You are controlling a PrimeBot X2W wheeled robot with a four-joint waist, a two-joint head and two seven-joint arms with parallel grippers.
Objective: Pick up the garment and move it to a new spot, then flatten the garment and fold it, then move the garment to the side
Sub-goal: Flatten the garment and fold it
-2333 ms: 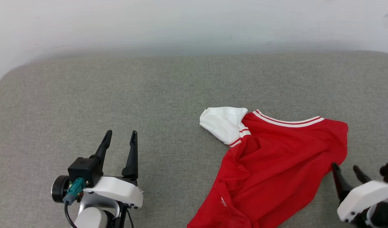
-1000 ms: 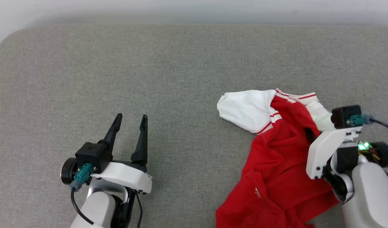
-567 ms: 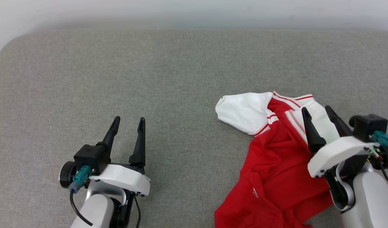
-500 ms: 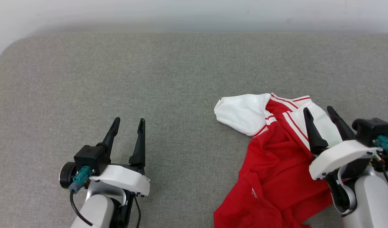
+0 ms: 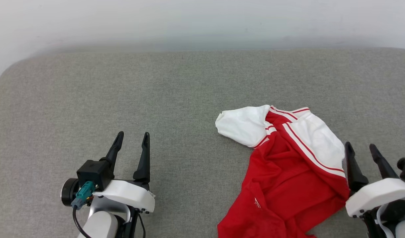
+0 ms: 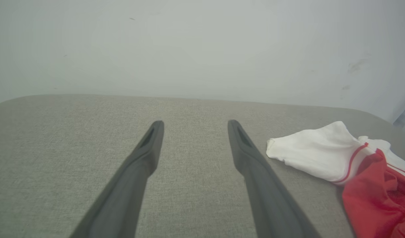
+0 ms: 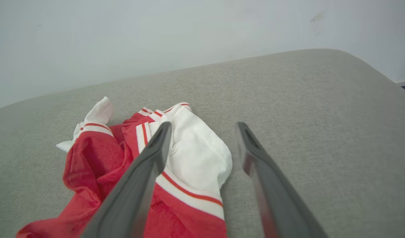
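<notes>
Grey woven fabric [image 5: 189, 99] covered the wide surface before us, and a pale wall [image 5: 202, 19] rose behind its rounded far edge. We saw the garment [image 5: 281, 185] lying crumpled on the right part of that surface, a red shirt bunched into soft folds, with its lower part running off the bottom edge of the head view. One white sleeve [image 5: 242, 127] stuck out to the left of the heap. The other white sleeve [image 5: 316, 142] lay folded over the red cloth on the right side, edged with red-and-white striped trim [image 5: 313, 155]. A small white mark [image 5: 256, 202] showed on the red cloth low in the heap.

Our right gripper [image 5: 360, 145] stood at the lower right, just beside the right edge of the shirt, its two dark fingers spread apart with nothing between them. In the right wrist view the finger [image 7: 136, 185] nearer the shirt crossed in front of the folded sleeve and the red cloth, while the other finger lay over bare grey fabric. We could not tell whether the nearer finger touched the cloth.

Our left gripper [image 5: 133, 134] stood at the lower left, well apart from the garment, over bare fabric. Its jaws were spread wide and held nothing. In the left wrist view the outstretched sleeve [image 6: 314, 153] lay to the right of its fingers, clear of them
</notes>
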